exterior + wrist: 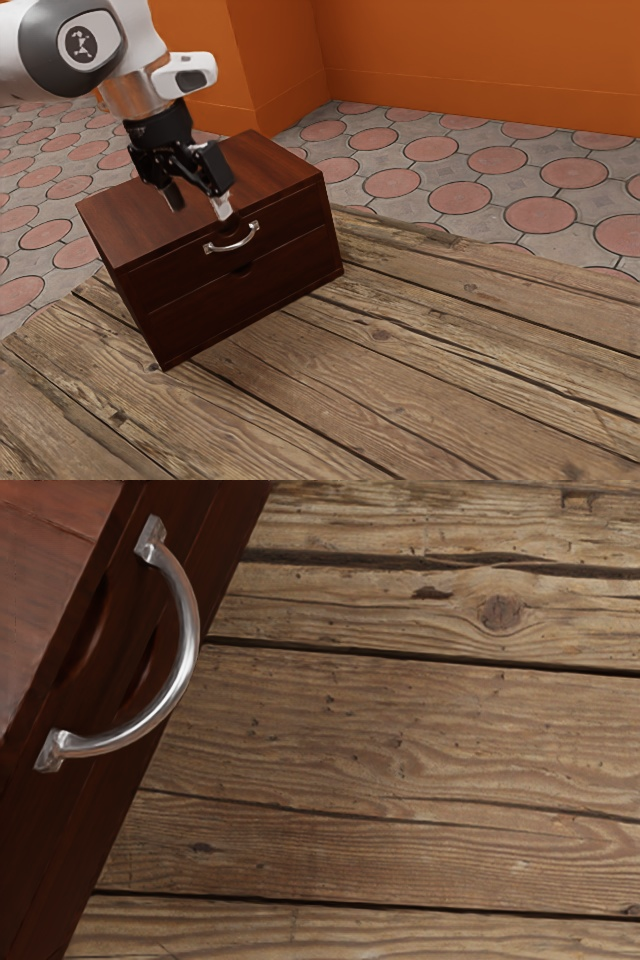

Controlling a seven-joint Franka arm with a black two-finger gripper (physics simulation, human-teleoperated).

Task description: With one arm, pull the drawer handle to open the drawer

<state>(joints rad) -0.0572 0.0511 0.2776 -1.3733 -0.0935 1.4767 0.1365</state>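
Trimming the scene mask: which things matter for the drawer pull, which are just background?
Job: curved silver metal handle; dark brown wooden drawer cabinet; black two-finger gripper, open above it.
Background: weathered wooden plank table; round-tiled floor; orange wall.

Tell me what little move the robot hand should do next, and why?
Probably ease the gripper down so its open jaws straddle the silver handle: it hangs just above it, gripping nothing, and the top drawer looks shut.
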